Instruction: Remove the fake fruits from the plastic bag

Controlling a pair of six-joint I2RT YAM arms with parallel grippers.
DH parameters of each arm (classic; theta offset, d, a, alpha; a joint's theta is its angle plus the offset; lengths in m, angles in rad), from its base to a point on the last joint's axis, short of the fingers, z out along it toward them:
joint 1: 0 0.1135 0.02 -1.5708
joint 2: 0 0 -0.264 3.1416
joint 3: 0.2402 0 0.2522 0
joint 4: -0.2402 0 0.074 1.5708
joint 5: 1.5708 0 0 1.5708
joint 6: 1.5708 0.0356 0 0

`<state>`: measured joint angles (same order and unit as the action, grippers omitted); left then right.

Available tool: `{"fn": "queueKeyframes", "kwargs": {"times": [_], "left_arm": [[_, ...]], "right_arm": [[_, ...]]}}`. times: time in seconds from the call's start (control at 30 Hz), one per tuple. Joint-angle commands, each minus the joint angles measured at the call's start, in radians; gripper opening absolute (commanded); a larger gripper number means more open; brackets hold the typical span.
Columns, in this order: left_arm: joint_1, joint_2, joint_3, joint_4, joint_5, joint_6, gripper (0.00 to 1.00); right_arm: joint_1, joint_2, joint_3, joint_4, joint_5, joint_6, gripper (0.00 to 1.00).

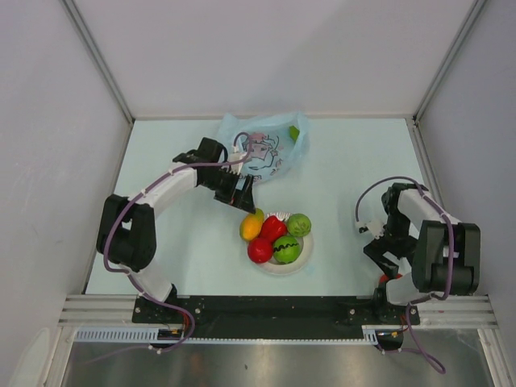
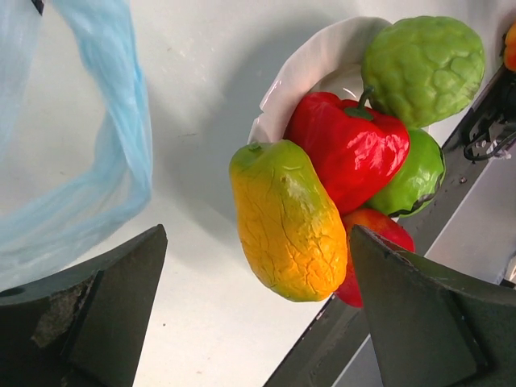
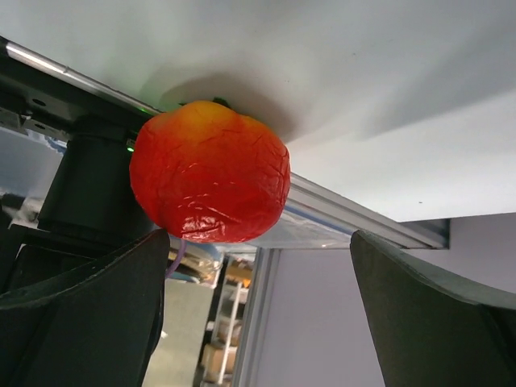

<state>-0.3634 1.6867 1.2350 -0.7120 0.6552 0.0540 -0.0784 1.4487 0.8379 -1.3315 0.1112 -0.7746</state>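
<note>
Dark fingers (image 2: pixel 97 322) of the left end effector (image 1: pixel 243 196) stand spread wide, grasping nothing, between the plastic bag (image 1: pixel 262 151) at twelve o'clock and the plate (image 1: pixel 278 271) of fake fruits (image 1: pixel 260 250) at five. A green fruit (image 1: pixel 294 131) seems to lie in the bag's far right, about one o'clock. The right end effector (image 1: pixel 380 256), likewise released and empty, sits well apart; the left arm is nearer.

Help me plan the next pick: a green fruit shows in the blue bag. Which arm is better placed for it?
Likely left: the left claw, open, hangs beside the bag, near the green fruit. The right claw sits folded back, far from it.
</note>
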Motion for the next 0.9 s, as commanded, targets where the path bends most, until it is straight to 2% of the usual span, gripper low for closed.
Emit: {"fn": "queueKeyframes", "kwargs": {"times": [0.0, 0.17, 0.27, 0.33, 0.37, 0.43, 0.67, 0.87], "left_arm": [[0.007, -0.002, 0.049, -0.001, -0.020, 0.026, 1.00], [0.012, 0.005, 0.055, 0.005, -0.026, 0.026, 1.00], [0.018, 0.007, 0.058, 0.002, -0.026, 0.027, 1.00], [0.020, 0.004, 0.061, 0.000, -0.025, 0.027, 1.00], [0.021, 0.002, 0.060, 0.000, -0.025, 0.029, 1.00], [0.021, -0.002, 0.058, 0.003, -0.022, 0.027, 1.00], [0.020, -0.012, 0.081, 0.011, -0.035, 0.046, 1.00], [0.020, -0.028, 0.096, 0.037, -0.081, 0.049, 1.00]], "right_arm": [[-0.052, 0.108, 0.015, -0.047, 0.033, 0.014, 1.00], [-0.115, 0.217, 0.017, -0.067, 0.005, -0.041, 0.97], [-0.129, 0.266, 0.015, -0.069, -0.002, -0.049, 0.86], [-0.138, 0.289, 0.017, -0.071, -0.007, -0.055, 0.66], [-0.136, 0.297, 0.018, -0.069, -0.007, -0.052, 0.49], [-0.135, 0.292, 0.036, -0.067, -0.022, -0.052, 0.40], [-0.077, 0.155, 0.217, -0.072, -0.143, -0.097, 0.34], [0.047, 0.033, 0.319, -0.052, -0.244, -0.100, 0.34]]}}
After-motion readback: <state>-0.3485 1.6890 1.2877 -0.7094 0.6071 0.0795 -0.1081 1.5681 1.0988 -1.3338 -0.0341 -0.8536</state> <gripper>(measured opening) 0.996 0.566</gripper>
